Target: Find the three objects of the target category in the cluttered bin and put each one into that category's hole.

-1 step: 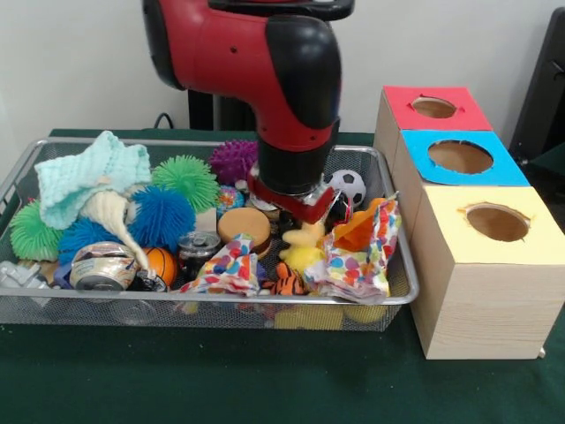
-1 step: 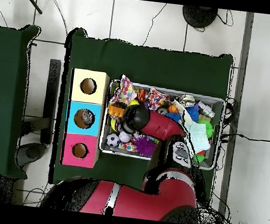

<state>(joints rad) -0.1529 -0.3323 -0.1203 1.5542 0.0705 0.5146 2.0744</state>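
My gripper point(image 1: 305, 215) is down inside the wire bin point(image 1: 402, 296), right of its middle, just above a yellow plush toy point(image 1: 303, 250). The thick red and black wrist point(image 2: 137, 117) hides it from overhead. A small soccer ball point(image 1: 350, 185) lies just behind it and an orange soft piece point(image 1: 357, 231) to its right. A round tan and brown disc point(image 1: 244, 224) sits to its left. Beside the bin stand three wooden boxes with holes: red point(image 1: 433, 107), blue point(image 1: 460, 156) and yellow point(image 1: 497, 222). From overhead, something pale shows inside the blue hole point(image 2: 85, 118).
The bin also holds green point(image 1: 187, 178), blue point(image 1: 161, 216) and purple point(image 1: 233, 160) spiky balls, a teal knitted cloth point(image 1: 93, 177), a dented can point(image 1: 101, 265), a small basketball point(image 1: 161, 262), dotted fabric pieces point(image 1: 228, 269) and a tiger toy point(image 1: 287, 281). Green cloth covers the table point(image 1: 265, 380).
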